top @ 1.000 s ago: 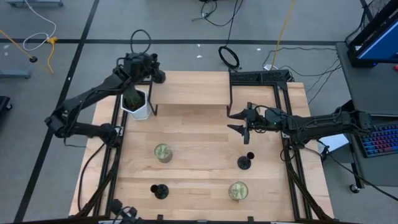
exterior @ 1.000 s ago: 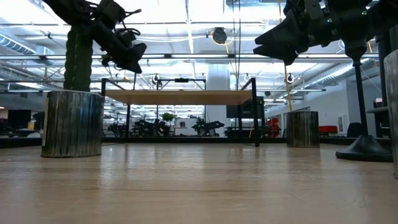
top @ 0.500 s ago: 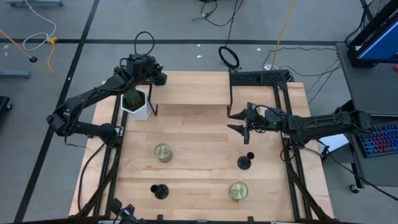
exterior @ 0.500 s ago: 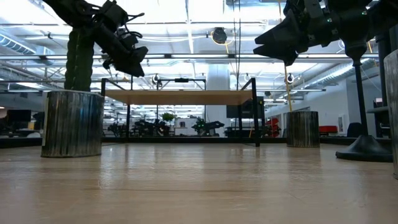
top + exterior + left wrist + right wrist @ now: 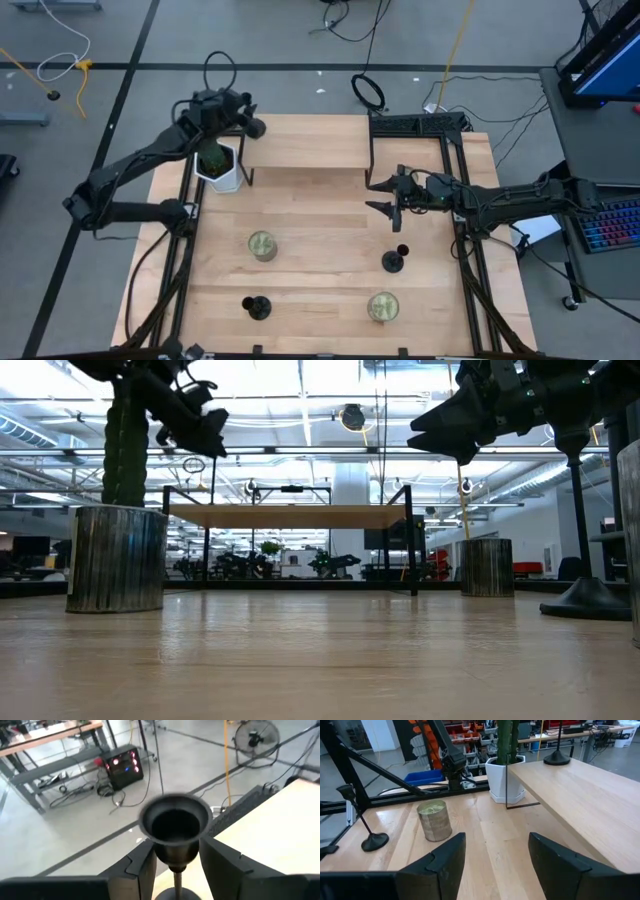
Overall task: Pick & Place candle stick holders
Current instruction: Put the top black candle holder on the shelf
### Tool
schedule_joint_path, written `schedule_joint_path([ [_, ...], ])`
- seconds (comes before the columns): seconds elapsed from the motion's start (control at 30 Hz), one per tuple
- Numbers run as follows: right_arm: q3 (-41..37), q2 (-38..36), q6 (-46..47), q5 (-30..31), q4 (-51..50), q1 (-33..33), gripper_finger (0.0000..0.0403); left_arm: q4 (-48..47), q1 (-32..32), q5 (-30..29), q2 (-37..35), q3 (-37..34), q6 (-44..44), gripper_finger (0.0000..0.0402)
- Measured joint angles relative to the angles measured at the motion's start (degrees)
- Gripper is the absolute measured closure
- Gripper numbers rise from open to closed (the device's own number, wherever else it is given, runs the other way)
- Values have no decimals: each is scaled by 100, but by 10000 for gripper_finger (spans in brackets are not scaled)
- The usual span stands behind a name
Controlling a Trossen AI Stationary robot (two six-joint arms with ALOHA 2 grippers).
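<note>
L gripper (image 5: 175,865): your fingers apart, straddling thin black stem of holder (image 5: 175,827), round cup; far-left shelf (image 5: 300,140), pale wood.
R gripper (image 5: 492,855): spread, empty, mid-table.

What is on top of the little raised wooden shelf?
One black candle stick holder stands on the raised shelf, at its end near the plant in the white pot. The left gripper sits around its stem, fingers apart. In the high view the holder's base shows beside that gripper.

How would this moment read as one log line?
left claw: open around candle holder on shelf | right claw: open, empty
</note>
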Motion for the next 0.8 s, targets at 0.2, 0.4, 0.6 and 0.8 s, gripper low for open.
schedule_joint_path([
  [0.2,0,0,0,-1,0,0,202,-171,-292,-2,-435,0,-98,249],
  [0.4,0,0,27,-219,6,12,210,-358,-704,-2,-796,0,-151,249],
  [0.6,0,0,201,-606,25,70,187,-635,-1166,-6,-978,0,-149,249],
  [0.8,0,0,-8,-580,324,251,168,-587,-1318,-836,-927,4,81,250],
])
